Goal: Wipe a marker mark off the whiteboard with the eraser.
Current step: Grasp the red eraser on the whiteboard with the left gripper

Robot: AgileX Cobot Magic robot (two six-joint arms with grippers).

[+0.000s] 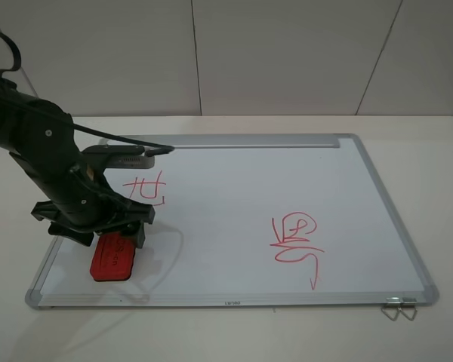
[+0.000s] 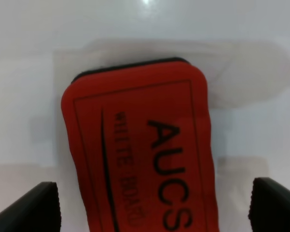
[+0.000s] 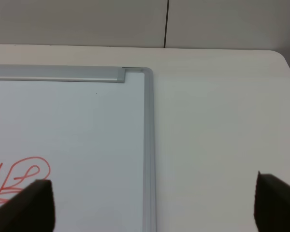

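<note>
The red eraser (image 1: 113, 259) lies flat on the whiteboard (image 1: 234, 188) near its front left corner. In the left wrist view the eraser (image 2: 140, 150) shows its black "AUCS" lettering and a dark felt edge. My left gripper (image 1: 112, 235) hovers just over the eraser's far end, open, with a black fingertip on either side and not touching it. The marker mark (image 1: 147, 188), a small red grid, sits on the board just beyond the gripper. My right gripper (image 3: 154, 205) is open and holds nothing, high up and off to the right of the board.
A larger curly red scribble (image 1: 296, 241) with a long tail sits just right of the board's centre. The silver tray bar (image 1: 234, 141) runs along the far edge. A metal clip (image 1: 399, 307) sits at the front right corner. White table (image 3: 222, 121) surrounds the board.
</note>
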